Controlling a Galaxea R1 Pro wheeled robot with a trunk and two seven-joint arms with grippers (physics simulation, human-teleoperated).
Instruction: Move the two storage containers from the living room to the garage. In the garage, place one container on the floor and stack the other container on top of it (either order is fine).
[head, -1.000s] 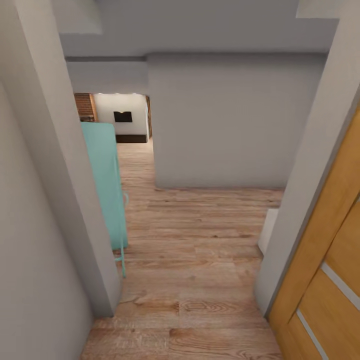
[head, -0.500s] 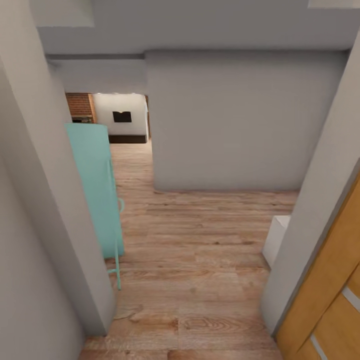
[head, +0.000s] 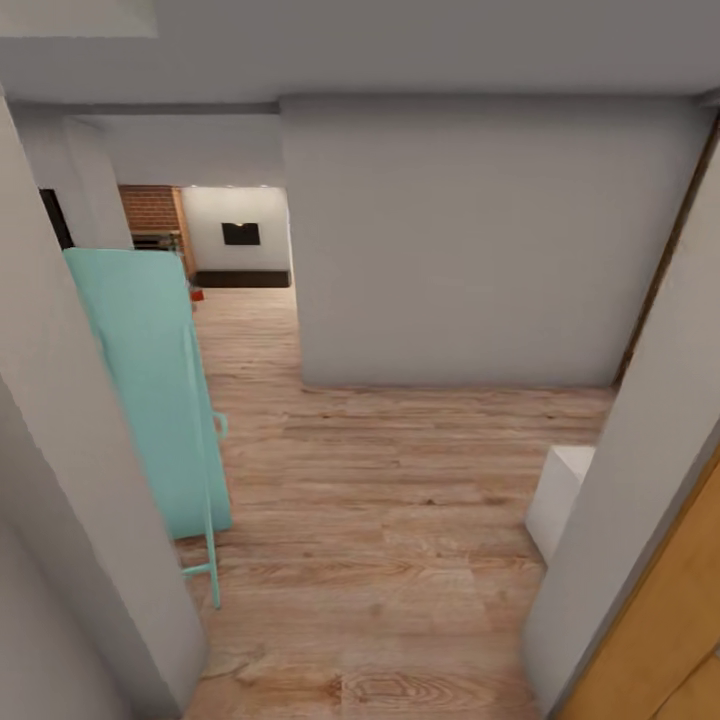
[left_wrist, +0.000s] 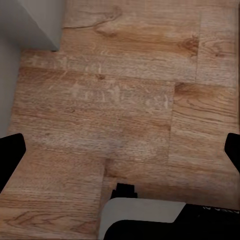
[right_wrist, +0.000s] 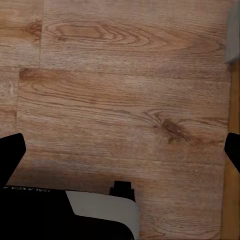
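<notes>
The two storage containers are out of view. In the left wrist view my left gripper (left_wrist: 120, 155) hangs open over light wood plank flooring (left_wrist: 125, 100), its dark fingertips (left_wrist: 10, 160) far apart with nothing between them. My right gripper (right_wrist: 120, 152) is open in the same way above the planks (right_wrist: 125, 90), and a strip of orange-brown door (right_wrist: 229, 175) runs along one edge of that view. Neither gripper holds anything.
I stand in a doorway onto a wood-floored hall (head: 400, 500). A grey wall corner (head: 60, 480) is close on the left, with a teal upright panel (head: 150, 390) behind it. A grey wall (head: 470, 240) faces me. A white box (head: 560, 495) and an orange-brown door (head: 665, 650) are at the right.
The whole picture has shifted: the camera has moved a little forward in the doorway. The orange-brown door has slid toward the right corner, and more of the hall and teal panel shows.
</notes>
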